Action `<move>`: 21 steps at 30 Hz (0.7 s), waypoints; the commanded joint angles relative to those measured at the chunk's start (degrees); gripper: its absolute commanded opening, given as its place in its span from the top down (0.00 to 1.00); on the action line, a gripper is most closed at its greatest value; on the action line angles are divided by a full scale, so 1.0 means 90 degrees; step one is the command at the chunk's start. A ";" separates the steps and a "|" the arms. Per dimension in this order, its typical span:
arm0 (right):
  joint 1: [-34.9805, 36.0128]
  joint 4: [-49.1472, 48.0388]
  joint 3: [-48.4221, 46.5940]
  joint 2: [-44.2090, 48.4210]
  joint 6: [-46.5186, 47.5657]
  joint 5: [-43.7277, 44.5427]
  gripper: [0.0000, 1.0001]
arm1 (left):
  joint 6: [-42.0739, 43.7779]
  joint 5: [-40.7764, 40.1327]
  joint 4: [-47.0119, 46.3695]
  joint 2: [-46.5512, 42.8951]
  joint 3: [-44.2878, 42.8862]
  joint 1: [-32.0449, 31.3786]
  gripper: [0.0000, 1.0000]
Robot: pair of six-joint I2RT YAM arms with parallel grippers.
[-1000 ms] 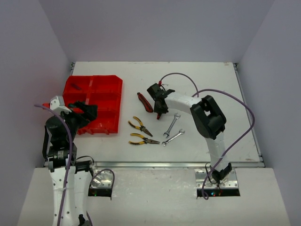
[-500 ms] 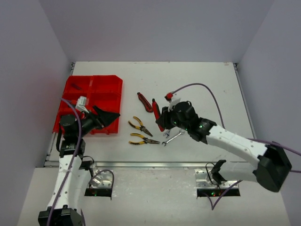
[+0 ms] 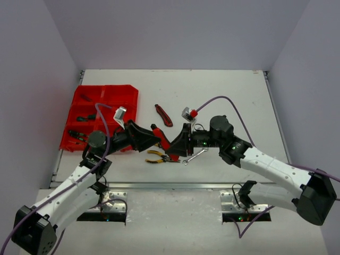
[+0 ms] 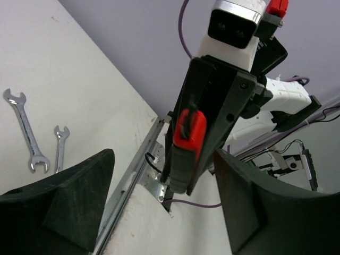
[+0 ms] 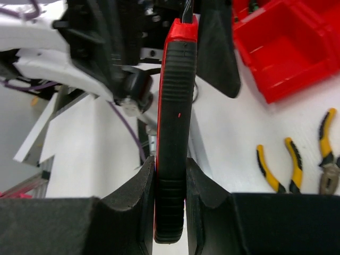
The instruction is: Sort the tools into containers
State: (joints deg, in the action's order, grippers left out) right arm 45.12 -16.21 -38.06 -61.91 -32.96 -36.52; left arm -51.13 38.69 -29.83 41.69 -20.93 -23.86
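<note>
Pliers: one yellow-handled pair (image 3: 161, 157) lay on the table (image 3: 239, 101) nearest the arms' bases, just in front of the two grippers. The right wrist view showed a second pair (image 5: 325, 146) beside it.
Wrenches: a longer wrench (image 4: 24, 127) and a shorter wrench (image 4: 59, 149) lay flat on the table side by side, close together but not touching.
Right gripper (image 3: 178, 144): it was pressed onto the red-handled knife (image 3: 161, 139), with a pad on each side of the black-ribbed end of the handle. It reached left toward the other arm.
Red-handled knife: it was off the table, at the middle of the near half. Only the right gripper carried it, and its free end sat between the left fingers.
Left gripper (image 3: 150, 138): its fingers (image 4: 79, 202) were spread wide on either side of the knife, with a clear gap on both sides and no contact.
Other knife (image 3: 163, 115): it lay loose on the table farther back, well apart from both grippers.
Red tray (image 3: 119, 101): it sat at the far left of the table. Small tools lay in its left-hand compartments, their kinds too small to tell.
</note>
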 commanded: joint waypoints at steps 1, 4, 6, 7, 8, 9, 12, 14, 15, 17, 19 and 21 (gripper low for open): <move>-0.0014 -0.0953 -0.0262 -0.0051 -0.0395 -0.0861 0.96 | -0.0034 -0.0558 -0.1002 0.0497 -0.0337 -0.0452 0.37; -0.0014 -0.0908 -0.0321 -0.0204 -0.0421 -0.0958 0.95 | 0.0029 -0.0876 -0.1038 0.0515 -0.0421 -0.0652 0.76; -0.0014 -0.0880 -0.0307 -0.0255 -0.0408 -0.0937 0.95 | 0.0059 -0.1133 -0.0964 0.0377 -0.0428 -0.0659 0.97; -0.0014 -0.0892 -0.0288 -0.0266 -0.0396 -0.0911 0.95 | 0.0073 -0.1267 -0.0915 0.0310 -0.0428 -0.0659 1.00; -0.0014 -0.0920 -0.0274 -0.0280 -0.0402 -0.0900 0.95 | 0.0078 -0.1345 -0.0901 0.0235 -0.0428 -0.0659 1.00; -0.0014 -0.0954 -0.0263 -0.0296 -0.0417 -0.0896 0.95 | 0.0082 -0.1407 -0.0897 0.0157 -0.0428 -0.0659 1.00; -0.0014 -0.0959 -0.0274 -0.0326 -0.0418 -0.0745 0.92 | 0.0058 -0.1279 -0.1005 0.0169 -0.0490 -0.0659 1.00; -0.0025 -0.0777 -0.0282 -0.0289 -0.0416 -0.0386 0.50 | 0.0188 -0.1477 -0.0645 0.0196 -0.0558 -0.0659 1.00; -0.0046 -0.0550 -0.0301 -0.0225 -0.0382 -0.0028 0.22 | 0.0332 -0.1967 -0.0184 0.0170 -0.0738 -0.0659 1.00; -0.0101 0.0314 -0.0397 -0.0045 -0.0180 0.1086 0.01 | 0.0673 -0.3507 0.1182 0.0141 -0.1440 -0.0640 1.00; -0.0107 0.1825 -0.0606 0.0253 -0.0074 0.3300 0.01 | 0.0985 -0.5617 0.3573 0.0484 -0.2616 -0.0604 1.00; -0.0127 0.2812 -0.0651 0.0472 -0.0272 0.4929 0.01 | 0.0906 -0.7385 0.5290 0.0994 -0.3403 -0.0352 1.00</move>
State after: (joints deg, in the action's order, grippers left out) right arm 44.51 -9.31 -40.19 -62.26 -35.63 -23.48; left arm -46.23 7.21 -9.76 46.14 -37.48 -29.46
